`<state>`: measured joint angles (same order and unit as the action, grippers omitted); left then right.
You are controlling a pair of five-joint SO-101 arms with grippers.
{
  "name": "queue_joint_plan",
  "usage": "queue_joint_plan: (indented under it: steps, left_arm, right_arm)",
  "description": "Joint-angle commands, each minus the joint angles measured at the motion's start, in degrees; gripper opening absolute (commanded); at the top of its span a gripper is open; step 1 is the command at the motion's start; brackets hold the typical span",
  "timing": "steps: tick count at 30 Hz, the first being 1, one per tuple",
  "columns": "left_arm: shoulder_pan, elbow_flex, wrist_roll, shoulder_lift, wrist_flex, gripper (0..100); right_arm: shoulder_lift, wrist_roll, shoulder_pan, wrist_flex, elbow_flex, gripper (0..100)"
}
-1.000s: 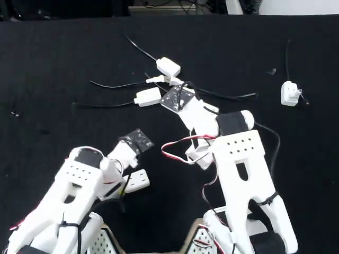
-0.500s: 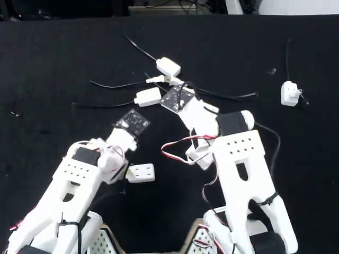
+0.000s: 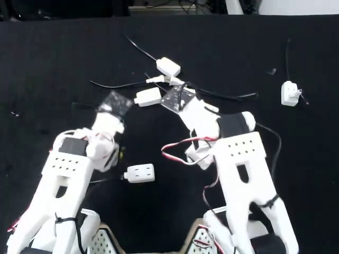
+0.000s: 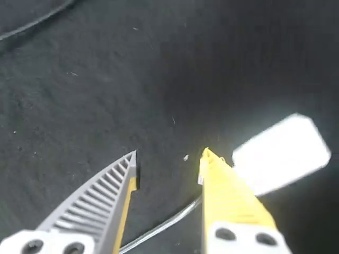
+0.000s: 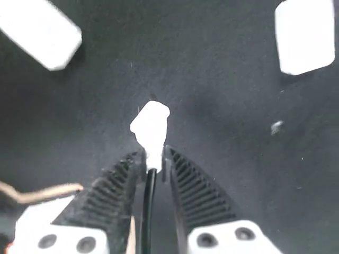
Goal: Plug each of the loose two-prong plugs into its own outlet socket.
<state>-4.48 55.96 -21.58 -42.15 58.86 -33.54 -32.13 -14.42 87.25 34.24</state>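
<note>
Bright, even light from above falls on the matte black worktop (image 3: 47, 63), which swallows nearly all shadows. White plastic glares: the plug (image 5: 150, 124) and a white block (image 4: 280, 153) look washed out.

The desk (image 3: 47, 47) is coloured black, the plug (image 5: 150, 124) and outlet socket (image 3: 141, 173) white. The left end effector (image 4: 169, 155) is finished in grey and yellow.

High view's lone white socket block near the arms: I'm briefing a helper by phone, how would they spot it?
On the black table, look a little nearer than the middle, in the gap between the two white robot arms. A white rectangular socket block lies there alone, dark slots facing up; the other white pieces sit farther back among black cords.
</note>
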Motion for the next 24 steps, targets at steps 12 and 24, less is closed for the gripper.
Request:
queue_joint_plan:
  steps: [12, 24]
  left_arm:
    - [0.04, -0.48, 31.38, -0.97, -18.02, 20]
    - [0.04, -0.22, 34.29, -0.97, -18.90, 20]
  right_arm:
    - [-10.24, 15.38, -18.37, -21.36, 5.23, 1.1]
    - [-10.51, 18.37, -20.57, -34.55, 12.79, 1.1]
